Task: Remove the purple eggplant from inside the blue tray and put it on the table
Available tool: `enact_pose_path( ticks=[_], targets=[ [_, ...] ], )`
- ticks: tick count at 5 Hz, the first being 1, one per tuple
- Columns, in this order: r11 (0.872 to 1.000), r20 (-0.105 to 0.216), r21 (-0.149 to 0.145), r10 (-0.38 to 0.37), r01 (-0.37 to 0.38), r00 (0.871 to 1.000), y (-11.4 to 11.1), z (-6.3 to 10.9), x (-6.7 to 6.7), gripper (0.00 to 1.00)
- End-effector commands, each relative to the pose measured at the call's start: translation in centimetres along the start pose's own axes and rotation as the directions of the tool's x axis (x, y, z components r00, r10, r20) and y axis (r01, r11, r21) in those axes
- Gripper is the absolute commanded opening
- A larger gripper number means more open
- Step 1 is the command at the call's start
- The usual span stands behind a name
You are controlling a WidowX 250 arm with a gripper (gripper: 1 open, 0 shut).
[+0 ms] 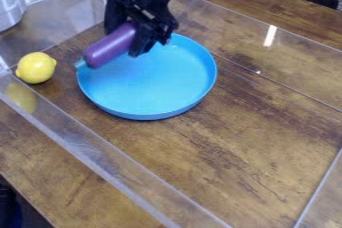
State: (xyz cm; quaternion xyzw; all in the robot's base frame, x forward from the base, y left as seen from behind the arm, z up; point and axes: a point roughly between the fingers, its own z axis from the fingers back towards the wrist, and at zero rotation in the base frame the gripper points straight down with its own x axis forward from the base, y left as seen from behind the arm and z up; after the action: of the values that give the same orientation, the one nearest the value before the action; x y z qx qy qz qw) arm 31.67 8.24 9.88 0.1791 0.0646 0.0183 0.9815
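Note:
The purple eggplant (110,47) hangs tilted above the back left rim of the blue tray (160,82), its lower end pointing down to the left. My black gripper (136,29) is shut on its upper end, reaching down from the top of the view. The tray lies flat on the wooden table (254,132) with nothing else in it. The eggplant's stem tip shows at its lower left end.
A yellow lemon (36,68) sits on the table left of the tray. A clear glossy panel stands upright on the tabletop, with its edges running diagonally at front left. A pale object shows at the top left corner.

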Motion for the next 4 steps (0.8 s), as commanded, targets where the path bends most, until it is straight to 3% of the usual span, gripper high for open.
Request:
enact_pose_path(
  ticks=[1,4],
  targets=[
    [1.000,0.102,0.007,-0.013,0.013,0.995,-0.3,3.4,-1.1,0.00],
    [0.997,0.130,0.011,-0.080,0.080,0.988,-2.3,4.8,-2.7,0.00]
  ],
)
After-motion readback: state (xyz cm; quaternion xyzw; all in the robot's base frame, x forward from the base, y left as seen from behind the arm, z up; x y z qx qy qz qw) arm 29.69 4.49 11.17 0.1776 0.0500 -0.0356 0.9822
